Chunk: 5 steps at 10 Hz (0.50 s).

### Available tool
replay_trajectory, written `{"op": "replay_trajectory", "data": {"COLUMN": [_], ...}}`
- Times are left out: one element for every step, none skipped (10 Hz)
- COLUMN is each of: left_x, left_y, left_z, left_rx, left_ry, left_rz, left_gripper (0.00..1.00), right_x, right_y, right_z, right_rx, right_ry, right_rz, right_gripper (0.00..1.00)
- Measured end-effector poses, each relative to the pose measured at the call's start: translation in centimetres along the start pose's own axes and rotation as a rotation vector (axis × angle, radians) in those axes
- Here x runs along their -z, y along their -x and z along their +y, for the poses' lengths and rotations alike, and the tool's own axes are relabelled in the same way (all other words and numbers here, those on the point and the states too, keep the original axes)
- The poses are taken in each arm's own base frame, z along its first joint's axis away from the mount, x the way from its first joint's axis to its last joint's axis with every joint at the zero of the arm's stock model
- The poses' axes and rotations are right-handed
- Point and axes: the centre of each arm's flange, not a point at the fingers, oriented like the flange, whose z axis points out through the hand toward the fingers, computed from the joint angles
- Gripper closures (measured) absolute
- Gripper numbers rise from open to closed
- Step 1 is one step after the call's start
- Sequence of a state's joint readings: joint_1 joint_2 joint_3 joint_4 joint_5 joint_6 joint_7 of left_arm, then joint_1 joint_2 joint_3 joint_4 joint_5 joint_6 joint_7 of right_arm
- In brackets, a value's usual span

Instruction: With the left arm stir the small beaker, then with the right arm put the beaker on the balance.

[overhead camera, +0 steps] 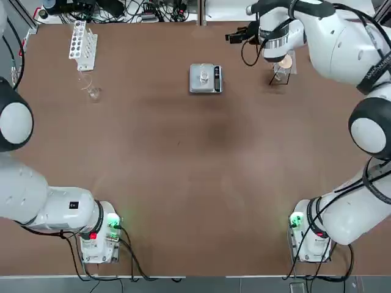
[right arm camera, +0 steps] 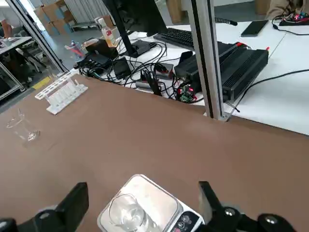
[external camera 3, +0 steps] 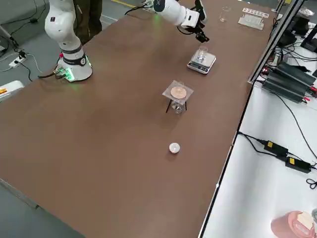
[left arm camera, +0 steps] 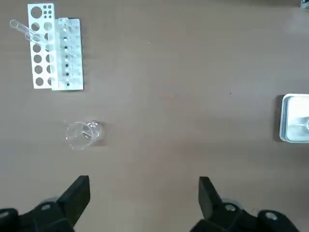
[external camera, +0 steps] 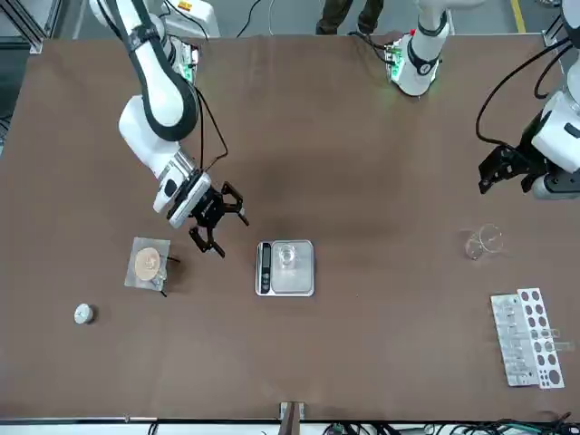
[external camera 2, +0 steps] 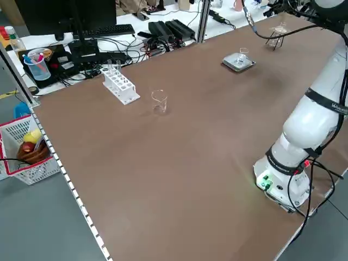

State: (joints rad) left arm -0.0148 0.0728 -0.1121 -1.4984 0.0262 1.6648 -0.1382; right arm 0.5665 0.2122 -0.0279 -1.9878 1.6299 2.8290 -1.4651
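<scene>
You see the small clear glass beaker (external camera: 286, 255) standing upright on the square silver pan of the flat grey digital balance (external camera: 288, 276), whose dark button strip lies along one side. No writing on the balance can be read.

The right arm's black gripper (external camera: 217, 220) hangs in the air just beside the balance, between it and the small stand with a round orange-tan disc (external camera: 149, 264). Its fingers are spread wide and they hold nothing. In the right wrist view the beaker (right arm camera: 124, 212) shows between the two fingers, apart from both.

The left arm's black gripper (external camera: 512, 169) is raised well away, near the second clear glass vessel (external camera: 483, 241) and the white test tube rack (external camera: 524, 335). Its fingers are also fully spread and empty. On the right arm's white casing you find dark lettering, too small to read.

The table (overhead camera: 183, 159) is a plain brown surface; a small white round thing (external camera: 83, 314) lies near the stand. Behind its far edge are black cables, a keyboard and black boxes, and past another edge is a red-and-white basket (external camera 2: 27, 149).
</scene>
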Motion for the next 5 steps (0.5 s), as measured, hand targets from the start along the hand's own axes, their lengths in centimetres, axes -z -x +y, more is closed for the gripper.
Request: {"op": "replay_trajectory", "data": {"left_x": [0.0,0.0,0.0,0.0,0.0], "left_y": [0.0,0.0,0.0,0.0,0.0], "left_z": [0.0,0.0,0.0,0.0,0.0], "left_rx": [0.000,0.000,0.000,0.000,0.000], "left_ry": [0.000,0.000,0.000,0.000,0.000], "left_rz": [0.000,0.000,0.000,0.000,0.000], "left_gripper": [0.00,0.00,0.00,0.00,0.00], "right_x": [0.3,0.6,0.8,1.0,1.3], "right_y": [-0.7,-1.2,-1.7,-2.6,-3.7], "right_z": [-0.2,-0.3,-0.5,-0.6,-0.8], "right_rx": [-0.034,-0.062,-0.085,-0.121,-0.174], "right_ry": [0.001,0.000,0.002,0.010,0.025], "right_rz": [-0.006,-0.004,-0.007,-0.023,-0.043], "right_gripper": [0.00,0.00,0.00,0.00,0.00]}}
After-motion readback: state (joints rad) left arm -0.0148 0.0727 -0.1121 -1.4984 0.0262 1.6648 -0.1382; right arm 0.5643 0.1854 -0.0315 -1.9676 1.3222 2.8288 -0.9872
